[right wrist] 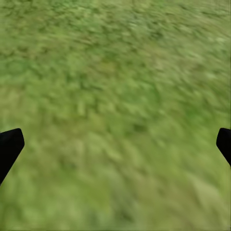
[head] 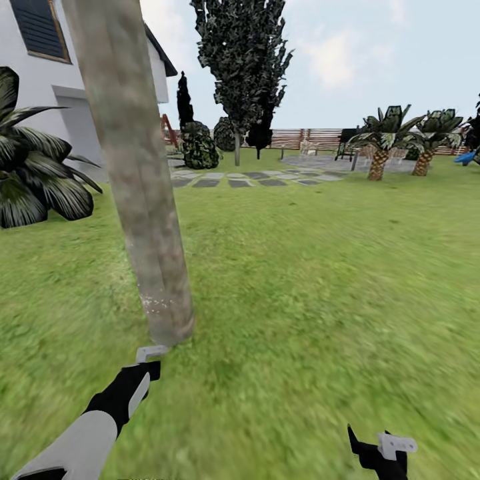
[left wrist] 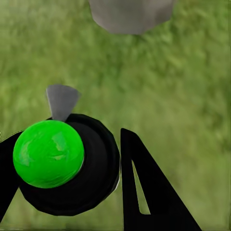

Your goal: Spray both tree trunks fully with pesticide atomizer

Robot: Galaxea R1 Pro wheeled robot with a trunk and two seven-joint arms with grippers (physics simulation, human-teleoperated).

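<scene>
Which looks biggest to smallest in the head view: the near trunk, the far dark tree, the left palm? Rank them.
1. Near trunk, the tallest in the picture, though nearness to the camera inflates it.
2. Far dark tree.
3. Left palm, the smallest.

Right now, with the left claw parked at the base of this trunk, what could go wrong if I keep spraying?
1. The white specks cover just a low patch of the tree trunk; its upper part looks bare, so coverage may stay partial.
2. The left claw sits very near the trunk base; a raise could scrape it.
3. The atomizer sits off to one side between the fingers and might slip.
</scene>
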